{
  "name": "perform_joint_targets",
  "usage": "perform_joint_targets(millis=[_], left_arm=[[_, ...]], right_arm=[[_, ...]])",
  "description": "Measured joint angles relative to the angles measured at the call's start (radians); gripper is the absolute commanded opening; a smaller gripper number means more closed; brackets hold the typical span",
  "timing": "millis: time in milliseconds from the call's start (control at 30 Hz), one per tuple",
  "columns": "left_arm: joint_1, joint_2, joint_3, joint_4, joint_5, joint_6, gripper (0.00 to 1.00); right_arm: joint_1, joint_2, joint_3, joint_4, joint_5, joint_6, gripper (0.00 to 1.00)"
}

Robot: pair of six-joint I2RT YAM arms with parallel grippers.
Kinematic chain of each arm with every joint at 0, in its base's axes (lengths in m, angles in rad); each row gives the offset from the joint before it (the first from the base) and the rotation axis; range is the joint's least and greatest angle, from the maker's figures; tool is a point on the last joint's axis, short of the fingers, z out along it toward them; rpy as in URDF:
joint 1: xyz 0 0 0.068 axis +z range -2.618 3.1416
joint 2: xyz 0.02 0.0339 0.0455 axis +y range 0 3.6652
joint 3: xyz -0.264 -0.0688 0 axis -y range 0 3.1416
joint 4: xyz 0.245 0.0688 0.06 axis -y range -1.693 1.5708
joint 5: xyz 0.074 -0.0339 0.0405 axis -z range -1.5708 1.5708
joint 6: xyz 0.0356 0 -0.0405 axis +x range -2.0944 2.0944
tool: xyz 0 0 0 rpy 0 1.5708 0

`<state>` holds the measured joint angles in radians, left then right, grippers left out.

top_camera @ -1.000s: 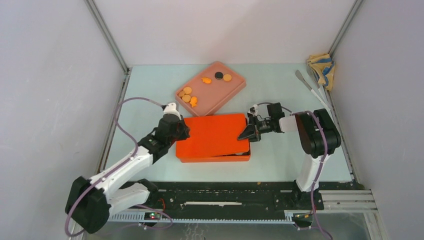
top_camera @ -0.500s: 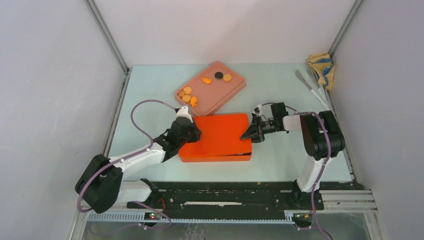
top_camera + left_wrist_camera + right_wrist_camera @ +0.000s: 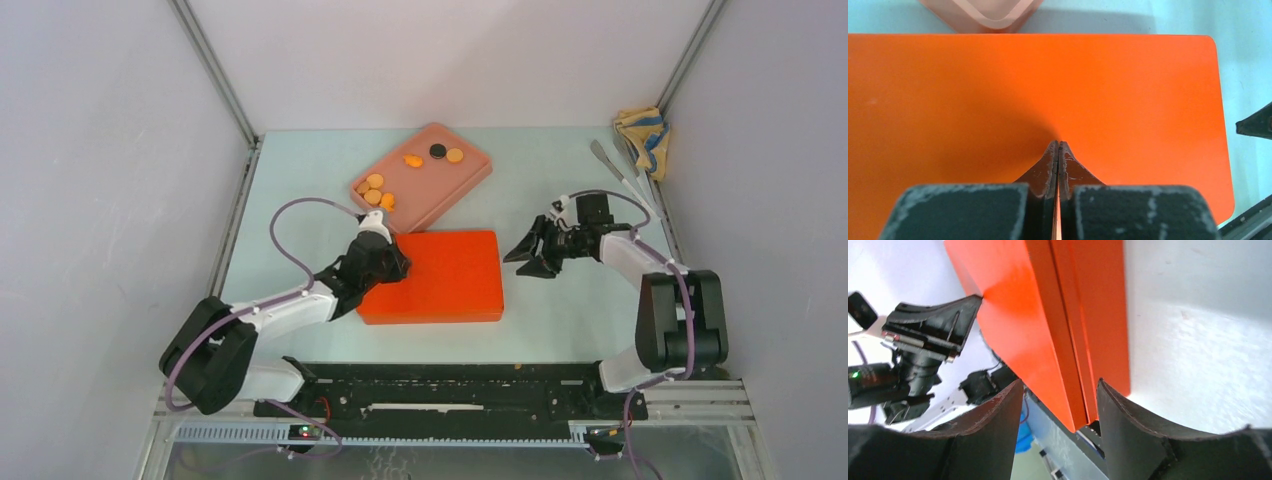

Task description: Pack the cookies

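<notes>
The cookies [image 3: 375,188], several orange discs and one black disc [image 3: 437,150], lie on a pink tray [image 3: 465,175] at the back. An orange box [image 3: 440,278] with its lid flat on top sits in front of the tray. My left gripper [image 3: 396,262] is shut, its tip resting on the lid's left part; the left wrist view shows the shut gripper [image 3: 1058,146] on the lid [image 3: 1128,90]. My right gripper [image 3: 527,256] is open and empty, just right of the box. In the right wrist view the open gripper [image 3: 1060,385] faces the box's end [image 3: 1023,325].
A yellow and blue cloth [image 3: 642,135] lies at the back right corner, with long metal tongs [image 3: 622,180] beside it. The tray's corner [image 3: 983,12] nearly touches the box's far edge. Grey walls enclose the table on three sides.
The lid, earlier raised at its right end, now lies flat on the box. My right gripper has let go and drawn back to the right. My left gripper has slid onto the lid.
</notes>
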<state>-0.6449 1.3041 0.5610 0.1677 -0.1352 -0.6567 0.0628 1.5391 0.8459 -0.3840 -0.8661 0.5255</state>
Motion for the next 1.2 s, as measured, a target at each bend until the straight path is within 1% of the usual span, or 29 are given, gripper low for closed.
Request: perform_joint_targets(millis=[67, 100, 167, 233, 300, 400, 567, 600, 633, 667, 733, 800, 967, 1033, 1200], left_arm=[[0.0, 0.015, 0.01, 0.007, 0.01, 0.0, 0.0], [0.0, 0.024, 0.017, 0.011, 0.016, 0.0, 0.0], [0.0, 0.038, 0.03, 0.011, 0.027, 0.0, 0.0], [0.0, 0.042, 0.045, -0.006, 0.038, 0.001, 0.0], [-0.002, 0.032, 0.069, -0.067, 0.037, 0.001, 0.0], [-0.004, -0.054, 0.106, -0.218, -0.01, 0.001, 0.0], [0.011, -0.351, 0.174, -0.478, -0.208, -0.002, 0.0], [0.019, -0.383, 0.18, -0.511, -0.241, -0.005, 0.0], [0.029, -0.429, 0.181, -0.579, -0.306, -0.018, 0.0], [0.04, -0.436, 0.179, -0.599, -0.322, -0.023, 0.0], [0.051, -0.435, 0.155, -0.642, -0.362, -0.048, 0.0], [0.053, -0.402, 0.107, -0.679, -0.385, -0.077, 0.0], [0.053, -0.233, 0.037, -0.741, -0.404, -0.114, 0.0], [0.053, -0.163, 0.037, -0.746, -0.403, -0.124, 0.0], [0.048, -0.094, 0.038, -0.72, -0.369, -0.13, 0.0]], right_arm=[[-0.01, -0.043, 0.0, -0.043, 0.077, -0.001, 0.44], [-0.012, -0.058, 0.0, -0.061, 0.109, -0.003, 0.33], [-0.008, -0.067, 0.0, -0.085, 0.159, -0.006, 0.19], [0.002, -0.055, 0.0, -0.104, 0.204, -0.003, 0.09], [0.016, -0.027, 0.0, -0.108, 0.239, 0.0, 0.03], [0.046, 0.029, 0.0, -0.102, 0.274, 0.004, 0.01], [0.082, 0.109, 0.0, -0.088, 0.305, 0.004, 0.0], [0.086, 0.12, 0.0, -0.085, 0.307, 0.004, 0.0], [0.092, 0.133, 0.001, -0.083, 0.308, 0.004, 0.0], [0.097, 0.148, 0.003, -0.08, 0.308, 0.004, 0.0], [0.104, 0.169, 0.011, -0.076, 0.308, 0.005, 0.0], [0.111, 0.179, 0.018, -0.066, 0.308, 0.005, 0.0], [0.117, 0.179, 0.027, -0.06, 0.307, 0.004, 0.0], [0.12, 0.18, 0.027, -0.058, 0.305, 0.004, 0.0], [0.143, 0.192, 0.036, -0.055, 0.298, 0.004, 0.0]])
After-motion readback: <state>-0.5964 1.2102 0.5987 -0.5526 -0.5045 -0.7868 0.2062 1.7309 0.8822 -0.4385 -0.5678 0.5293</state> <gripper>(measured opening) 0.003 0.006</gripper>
